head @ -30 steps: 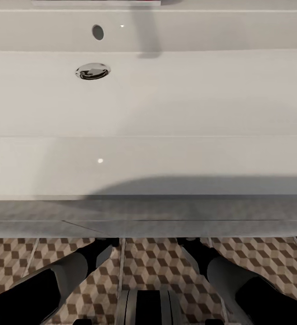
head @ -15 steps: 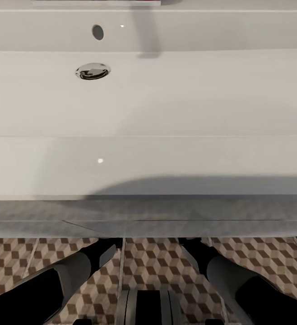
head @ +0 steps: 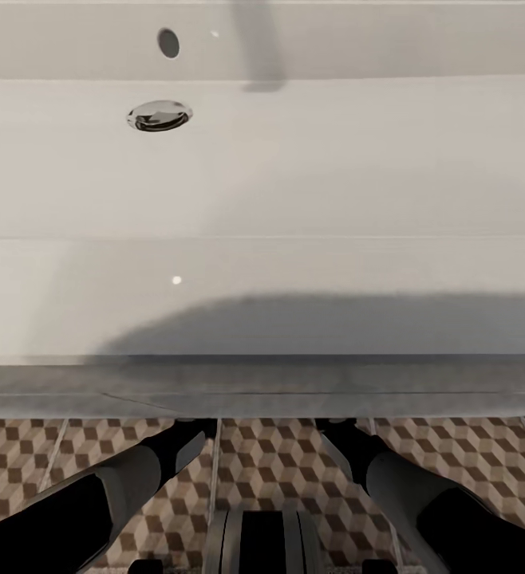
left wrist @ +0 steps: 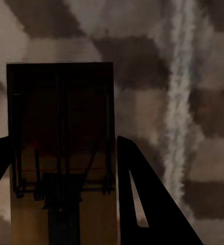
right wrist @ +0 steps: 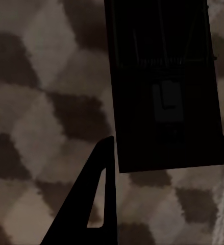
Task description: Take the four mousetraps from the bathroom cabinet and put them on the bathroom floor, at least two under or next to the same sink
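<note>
The white sink [head: 294,175] spans the head view from above, with its chrome drain [head: 159,115]. Both forearms reach under its front edge, so the hands are hidden there. In the left wrist view a brown wooden mousetrap [left wrist: 60,117] with wire parts sits between the dark fingers of my left gripper [left wrist: 63,140], close over the cube-patterned bathroom floor [left wrist: 203,117]. In the right wrist view a second, darker mousetrap [right wrist: 163,81] sits between the fingers of my right gripper [right wrist: 170,140], just above the same tiles [right wrist: 40,102]. The cabinet is out of view.
The vanity's grey front edge [head: 262,383] overhangs the patterned tiles [head: 270,462] right in front of my base [head: 262,542]. My left forearm [head: 119,486] and right forearm [head: 406,478] pass beneath it. A pale grout line [left wrist: 178,102] runs beside the left trap.
The whole head picture has shifted a little, so the camera moved. The left forearm has edged slightly forward under the vanity. The right arm looks unchanged.
</note>
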Motion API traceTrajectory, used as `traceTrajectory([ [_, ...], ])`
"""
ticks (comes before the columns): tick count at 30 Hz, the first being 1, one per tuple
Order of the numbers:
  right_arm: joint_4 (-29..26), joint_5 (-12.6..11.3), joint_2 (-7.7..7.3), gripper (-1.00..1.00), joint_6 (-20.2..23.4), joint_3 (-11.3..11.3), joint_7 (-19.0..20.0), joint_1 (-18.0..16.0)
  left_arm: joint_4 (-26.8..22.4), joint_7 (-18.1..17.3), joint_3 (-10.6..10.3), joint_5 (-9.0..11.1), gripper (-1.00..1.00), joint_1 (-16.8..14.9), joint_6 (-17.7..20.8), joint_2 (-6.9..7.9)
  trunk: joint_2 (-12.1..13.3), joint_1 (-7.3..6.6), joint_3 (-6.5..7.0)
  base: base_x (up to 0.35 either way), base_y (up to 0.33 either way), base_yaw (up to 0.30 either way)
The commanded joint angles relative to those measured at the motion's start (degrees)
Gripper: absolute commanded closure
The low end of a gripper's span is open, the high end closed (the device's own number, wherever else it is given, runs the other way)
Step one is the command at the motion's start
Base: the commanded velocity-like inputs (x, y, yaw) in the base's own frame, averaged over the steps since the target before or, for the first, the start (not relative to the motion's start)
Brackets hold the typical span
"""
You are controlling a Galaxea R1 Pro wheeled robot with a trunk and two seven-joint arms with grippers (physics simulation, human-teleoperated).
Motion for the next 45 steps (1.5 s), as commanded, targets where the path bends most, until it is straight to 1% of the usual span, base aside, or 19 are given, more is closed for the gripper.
traceTrajectory([
  [1, -0.11, -0.44, -0.02, 1.00, 0.37, 0.47, -0.31, -0.02, -0.13, 0.35, -0.43, 0.12, 1.00, -0.03, 0.29, 0.03, -0.01, -0.01, -0.12, 0.000, 0.000, 0.000],
  [16, -0.19, -0.46, -0.02, 1.00, 0.24, 0.40, -0.30, -0.02, -0.22, 0.28, -0.43, 0.12, 1.00, -0.03, 0.20, 0.03, -0.01, -0.01, -1.43, 0.000, 0.000, 0.000],
  [27, -0.20, -0.44, -0.02, 1.00, 0.20, 0.40, -0.32, -0.02, -0.30, 0.28, -0.39, 0.12, 1.00, -0.03, 0.19, 0.03, -0.01, -0.01, -1.60, 0.000, 0.000, 0.000],
  [36, -0.23, -0.44, -0.02, 1.00, 0.20, 0.40, -0.34, -0.02, -0.35, 0.28, -0.39, 0.12, 1.00, -0.03, 0.11, -0.04, -0.01, -0.01, -2.20, 0.000, 0.000, 0.000],
  [45, -0.29, -0.44, 0.01, 1.00, 0.17, 0.40, -0.34, -0.02, -0.38, 0.28, -0.35, 0.12, 1.00, -0.03, 0.10, -0.04, -0.01, -0.01, -2.27, 0.000, 0.000, 0.000],
])
